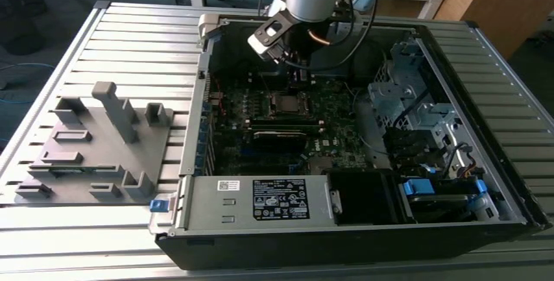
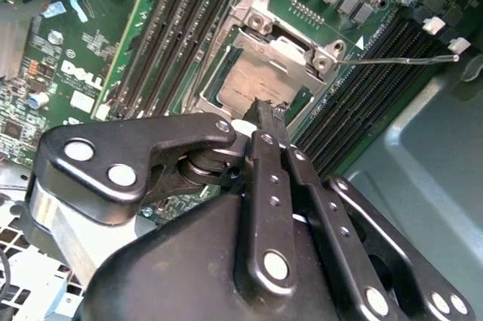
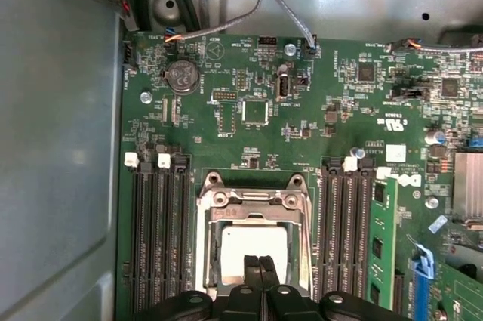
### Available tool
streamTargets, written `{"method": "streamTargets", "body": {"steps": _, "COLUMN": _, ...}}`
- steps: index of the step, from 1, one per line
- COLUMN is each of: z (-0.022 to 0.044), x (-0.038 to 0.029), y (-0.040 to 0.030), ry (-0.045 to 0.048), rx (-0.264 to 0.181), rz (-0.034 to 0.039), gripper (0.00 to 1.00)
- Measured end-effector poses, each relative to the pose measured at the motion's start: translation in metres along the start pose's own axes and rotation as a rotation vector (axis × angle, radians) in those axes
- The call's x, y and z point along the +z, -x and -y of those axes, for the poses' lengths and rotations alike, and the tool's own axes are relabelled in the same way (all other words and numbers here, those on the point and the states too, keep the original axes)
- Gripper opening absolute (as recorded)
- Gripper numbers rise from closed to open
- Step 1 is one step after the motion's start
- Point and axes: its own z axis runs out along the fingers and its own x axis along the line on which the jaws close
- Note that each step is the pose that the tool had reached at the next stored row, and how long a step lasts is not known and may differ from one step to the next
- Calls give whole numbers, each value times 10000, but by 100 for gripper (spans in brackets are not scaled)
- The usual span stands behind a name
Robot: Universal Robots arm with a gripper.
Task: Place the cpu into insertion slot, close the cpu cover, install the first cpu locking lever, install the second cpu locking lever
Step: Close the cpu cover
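Looking at the first wrist view, you see the gripper (image 3: 259, 260) clenched, its fingers pressed together with nothing between them, the tips over one edge of the cpu (image 3: 253, 242). The cpu lies flat in the insertion slot (image 3: 214, 259) of the green motherboard (image 3: 249, 140), framed by the lowered cpu cover (image 3: 253, 199). In the second wrist view a thin locking lever (image 2: 400, 59) juts across the memory slots (image 2: 377, 72).

We are seeing the cpu (image 3: 255, 247) showing dull silver-grey metal, the cpu cover (image 3: 253, 202) gleaming as bare smooth metal, and the end effector (image 3: 259, 262) looking matt black.
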Motion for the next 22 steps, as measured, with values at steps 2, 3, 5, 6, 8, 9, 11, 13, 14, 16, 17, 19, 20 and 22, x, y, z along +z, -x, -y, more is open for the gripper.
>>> {"method": "streamTargets", "body": {"steps": 2, "z": 0, "x": 4, "y": 0, "ry": 30, "rx": -6, "rz": -72, "gripper": 11}}
{"method": "streamTargets", "body": {"steps": 3, "z": -1, "x": 5, "y": -1, "ry": 37, "rx": -8, "rz": -83, "gripper": 11}}
{"method": "streamTargets", "body": {"steps": 5, "z": -1, "x": 6, "y": 0, "ry": 40, "rx": -9, "rz": -84, "gripper": 11}}
{"method": "streamTargets", "body": {"steps": 6, "z": 2, "x": 7, "y": 0, "ry": 48, "rx": -9, "rz": -84, "gripper": 11}}
{"method": "streamTargets", "body": {"steps": 8, "z": 14, "x": 16, "y": -1, "ry": 81, "rx": -9, "rz": -85, "gripper": 11}}
{"method": "streamTargets", "body": {"steps": 9, "z": 24, "x": 21, "y": -1, "ry": 101, "rx": -9, "rz": -83, "gripper": 11}}
{"method": "streamTargets", "body": {"steps": 11, "z": 41, "x": 32, "y": 0, "ry": 136, "rx": -8, "rz": -82, "gripper": 11}}
{"method": "streamTargets", "body": {"steps": 13, "z": 50, "x": 36, "y": 0, "ry": 155, "rx": -9, "rz": -81, "gripper": 11}}
{"method": "streamTargets", "body": {"steps": 14, "z": 50, "x": 37, "y": -1, "ry": 156, "rx": -9, "rz": -79, "gripper": 11}}
{"method": "streamTargets", "body": {"steps": 16, "z": 50, "x": 44, "y": -1, "ry": 161, "rx": -10, "rz": -84, "gripper": 11}}
{"method": "streamTargets", "body": {"steps": 17, "z": 51, "x": 46, "y": -1, "ry": 161, "rx": -9, "rz": -82, "gripper": 11}}
{"method": "streamTargets", "body": {"steps": 19, "z": 51, "x": 47, "y": -1, "ry": 161, "rx": -10, "rz": -80, "gripper": 11}}
{"method": "streamTargets", "body": {"steps": 20, "z": 51, "x": 47, "y": -1, "ry": 161, "rx": -9, "rz": -80, "gripper": 11}}
{"method": "streamTargets", "body": {"steps": 22, "z": 51, "x": 48, "y": -1, "ry": 162, "rx": -9, "rz": -82, "gripper": 11}}
